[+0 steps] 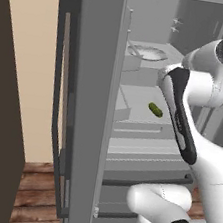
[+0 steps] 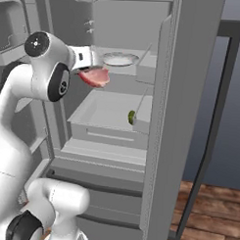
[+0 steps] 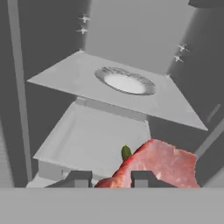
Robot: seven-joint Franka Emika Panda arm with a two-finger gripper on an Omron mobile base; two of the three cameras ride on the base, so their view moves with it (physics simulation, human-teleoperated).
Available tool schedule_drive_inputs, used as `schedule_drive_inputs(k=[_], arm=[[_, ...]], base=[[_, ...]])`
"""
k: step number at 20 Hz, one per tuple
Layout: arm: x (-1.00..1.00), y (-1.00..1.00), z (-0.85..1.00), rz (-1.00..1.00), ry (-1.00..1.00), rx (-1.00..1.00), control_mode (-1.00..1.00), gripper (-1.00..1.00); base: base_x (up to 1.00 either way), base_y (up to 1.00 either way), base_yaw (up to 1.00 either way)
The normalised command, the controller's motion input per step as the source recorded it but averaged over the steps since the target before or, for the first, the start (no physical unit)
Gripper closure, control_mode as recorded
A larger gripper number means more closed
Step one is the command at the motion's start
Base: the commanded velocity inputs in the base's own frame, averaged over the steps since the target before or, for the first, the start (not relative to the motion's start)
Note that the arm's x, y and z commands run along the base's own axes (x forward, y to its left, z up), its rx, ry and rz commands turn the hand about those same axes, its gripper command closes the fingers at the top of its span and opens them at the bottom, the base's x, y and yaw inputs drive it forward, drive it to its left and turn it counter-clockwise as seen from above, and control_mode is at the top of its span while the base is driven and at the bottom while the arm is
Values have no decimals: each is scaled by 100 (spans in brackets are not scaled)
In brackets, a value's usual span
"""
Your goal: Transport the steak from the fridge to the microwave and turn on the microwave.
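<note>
Steak held between closed fingers of gripper, hanging in air inside open fridge, in front of shelf with plate. Long axis tilted, reaching away from gripper. Green pickle in drawer below.

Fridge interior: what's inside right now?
Inside the fridge: a pale dish on the upper shelf, a green pickle in the drawer tray below. The gripper holds the steak above that tray. Lower drawers' contents are hidden.
</note>
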Motion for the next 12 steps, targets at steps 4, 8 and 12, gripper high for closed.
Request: schedule_drive_inputs(k=[4,8,12], arm=[[-100,0,-27,-1,40,13,-100,100],[-80,0,-49,-7,27,-4,-100,100],[-67,2,-47,-5,19,-16,-100,100]], base=[[0,0,0],[0,0,0],[0,0,0]])
